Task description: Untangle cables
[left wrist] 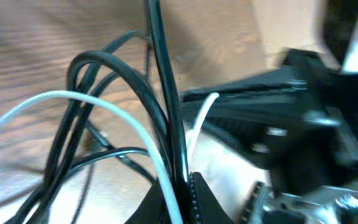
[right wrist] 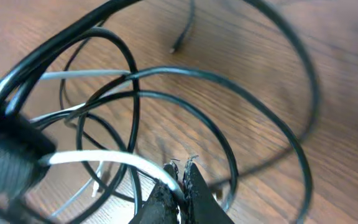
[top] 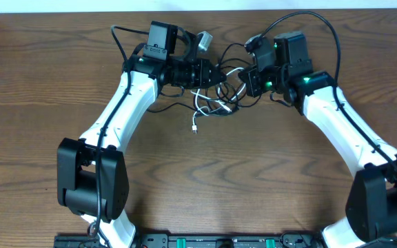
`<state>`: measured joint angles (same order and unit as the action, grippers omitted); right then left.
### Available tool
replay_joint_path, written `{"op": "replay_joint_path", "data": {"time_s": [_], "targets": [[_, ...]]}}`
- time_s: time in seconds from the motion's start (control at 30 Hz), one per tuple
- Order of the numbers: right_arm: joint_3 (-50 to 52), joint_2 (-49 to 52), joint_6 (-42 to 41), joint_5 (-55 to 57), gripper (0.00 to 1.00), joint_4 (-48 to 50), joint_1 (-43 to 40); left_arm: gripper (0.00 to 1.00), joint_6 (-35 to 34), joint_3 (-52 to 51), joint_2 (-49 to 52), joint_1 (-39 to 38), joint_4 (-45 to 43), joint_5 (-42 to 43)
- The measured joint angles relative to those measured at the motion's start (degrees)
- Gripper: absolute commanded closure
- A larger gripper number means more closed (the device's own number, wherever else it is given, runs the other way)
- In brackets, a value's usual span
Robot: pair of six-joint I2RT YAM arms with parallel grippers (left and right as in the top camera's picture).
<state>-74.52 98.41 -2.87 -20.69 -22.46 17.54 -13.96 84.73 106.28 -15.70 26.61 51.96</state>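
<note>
Cables (top: 219,93) sit in a loopy tangle at the far middle of the desk (top: 267,179), right between the two arms. Left end effector (left wrist: 188,196) is pinched closed on the black cable (left wrist: 166,106) — the white cable (left wrist: 58,94) runs right beside the fingers, can't tell if it's caught too; right end effector (right wrist: 180,180) is closed next to the white cable, black loops arching all around it; one white plug (top: 194,129) trails out on the near side — just lying on the wood.
</note>
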Motion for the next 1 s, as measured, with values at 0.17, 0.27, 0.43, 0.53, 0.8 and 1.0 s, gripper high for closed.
{"op": "replay_joint_path", "data": {"time_s": [0.17,0.27,0.43,0.53,0.8,1.0], "targets": [[0.0,-6.1,-4.2,11.8,0.99,-3.8,0.1,0.92,-1.2,0.0,0.0,-0.1,0.1,-4.6],[0.0,-9.1,-5.5,18.7,0.99,-5.2,0.8,0.89,-1.3,0.0,0.0,-0.1,0.2,-5.8],[0.0,-9.7,-6.1,23.2,0.99,-6.3,3.9,0.88,-1.5,0.0,0.0,-0.1,0.2,-6.3],[0.0,-9.7,-6.1,22.8,0.99,-6.0,4.7,0.88,-1.5,0.0,0.0,-0.1,0.2,-5.7],[0.0,-9.0,-6.1,19.3,0.97,-5.4,4.5,0.89,-1.5,0.0,0.0,-0.1,0.2,-4.1],[0.0,-7.8,-5.8,17.3,0.95,-5.4,4.1,0.92,-1.8,0.0,0.0,-0.1,-0.4,-3.9]]}}
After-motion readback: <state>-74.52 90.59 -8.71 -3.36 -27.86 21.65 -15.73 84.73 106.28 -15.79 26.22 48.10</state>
